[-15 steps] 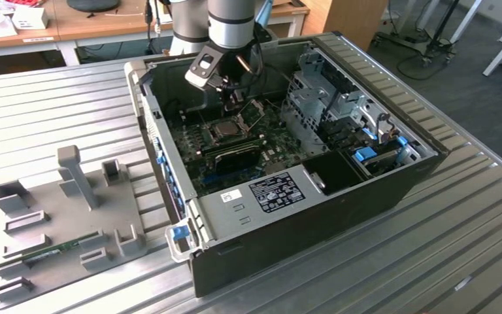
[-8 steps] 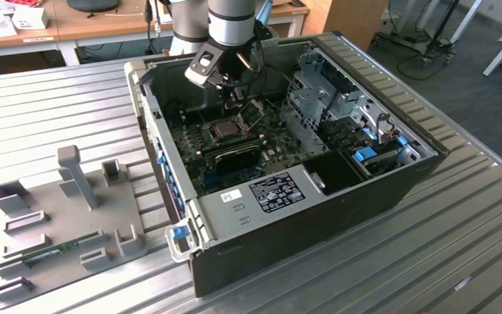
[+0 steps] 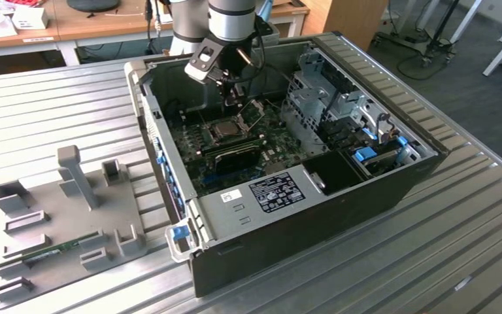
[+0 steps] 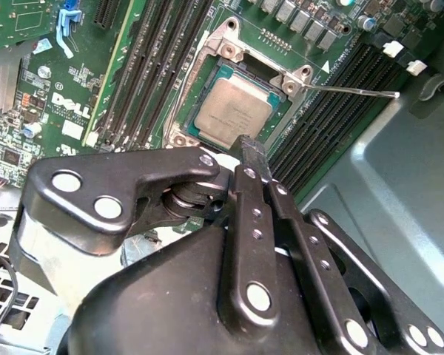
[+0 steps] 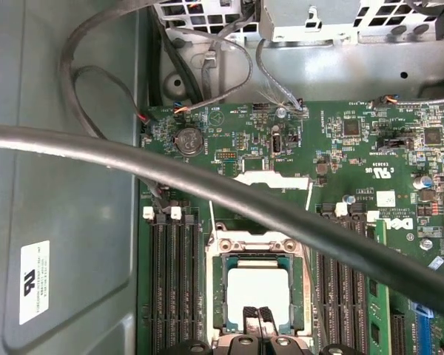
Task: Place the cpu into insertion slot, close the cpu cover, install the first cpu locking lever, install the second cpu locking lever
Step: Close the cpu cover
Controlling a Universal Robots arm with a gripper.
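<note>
**A:** Down inside the open computer case (image 3: 391, 170), how is the arm (image 3: 231, 19) standing?

**B:** It is pointing almost straight down from above. The gripper (image 3: 231, 98) is hanging low over the motherboard (image 3: 273, 140), close to the socket.

**A:** What are the fingers (image 5: 250, 316) doing?

**B:** They are pressing together tip to tip and gripping nothing. They are sitting over one edge of the cpu (image 5: 257, 288); whether they are touching it, I cannot tell.

**A:** Where is the chip lying?

**B:** It is lying flat in the insertion slot (image 5: 220, 296), silvery top facing up.

**A:** And the cpu cover (image 5: 272, 179)?

**B:** It is standing raised on its hinge beyond the slot. One thin locking lever (image 4: 355, 92) is sticking out sideways from a socket corner.
</note>
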